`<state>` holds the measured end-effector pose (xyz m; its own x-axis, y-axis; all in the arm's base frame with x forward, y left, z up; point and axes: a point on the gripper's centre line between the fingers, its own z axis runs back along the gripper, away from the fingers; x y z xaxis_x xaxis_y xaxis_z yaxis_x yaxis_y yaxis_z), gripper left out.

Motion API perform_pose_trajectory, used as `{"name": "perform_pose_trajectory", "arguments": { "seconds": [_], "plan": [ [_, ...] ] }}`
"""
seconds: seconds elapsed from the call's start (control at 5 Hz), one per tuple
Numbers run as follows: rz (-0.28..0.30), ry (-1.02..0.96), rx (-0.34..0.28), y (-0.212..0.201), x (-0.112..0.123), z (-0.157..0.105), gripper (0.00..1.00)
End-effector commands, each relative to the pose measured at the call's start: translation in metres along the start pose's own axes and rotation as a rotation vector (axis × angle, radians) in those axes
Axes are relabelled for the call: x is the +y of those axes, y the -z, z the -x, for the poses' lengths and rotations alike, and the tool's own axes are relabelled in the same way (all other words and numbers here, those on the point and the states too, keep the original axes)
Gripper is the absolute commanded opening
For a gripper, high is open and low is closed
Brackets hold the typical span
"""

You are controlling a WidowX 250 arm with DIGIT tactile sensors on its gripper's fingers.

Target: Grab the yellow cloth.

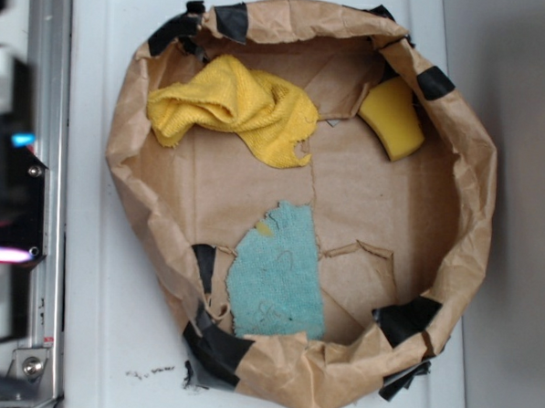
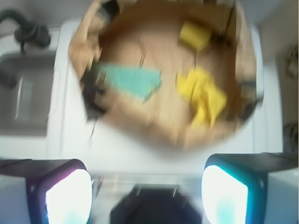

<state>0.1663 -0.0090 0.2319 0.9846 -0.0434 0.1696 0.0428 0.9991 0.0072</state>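
Note:
The yellow cloth (image 1: 236, 108) lies crumpled at the upper left inside a brown paper basin (image 1: 475, 178). In the blurred wrist view the yellow cloth (image 2: 203, 95) sits at the right of the basin (image 2: 79, 42). My gripper (image 2: 147, 191) is open and empty, its two fingers (image 2: 67, 196) wide apart at the bottom of the wrist view, high above the white surface and outside the basin, well short of the cloth. In the exterior view only a dark blurred part of the arm (image 1: 5, 153) shows at the left edge.
A small yellow sponge (image 1: 393, 117) lies at the basin's upper right and shows in the wrist view (image 2: 194, 36). A flat teal cloth (image 1: 278, 277) lies at the lower middle, also in the wrist view (image 2: 128, 80). Black tape patches the rim. A sink (image 2: 23, 93) lies beside the white counter (image 1: 110, 342).

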Motion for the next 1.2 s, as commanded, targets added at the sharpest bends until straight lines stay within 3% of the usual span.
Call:
{"name": "perform_pose_trajectory", "arguments": {
  "seconds": [0.0,0.2,0.4,0.6,0.8,1.0],
  "plan": [
    [-0.112,0.189,-0.019,0.072,0.011,-0.076,1.00],
    [-0.071,0.330,0.192,0.129,0.038,-0.064,1.00],
    [-0.079,0.380,0.285,0.173,0.062,-0.052,1.00],
    [-0.111,0.428,0.422,0.197,0.067,-0.036,1.00],
    [-0.136,0.304,0.484,0.202,0.105,-0.015,1.00],
    [-0.194,0.196,0.469,0.209,0.115,-0.011,0.00]
  ]
}}
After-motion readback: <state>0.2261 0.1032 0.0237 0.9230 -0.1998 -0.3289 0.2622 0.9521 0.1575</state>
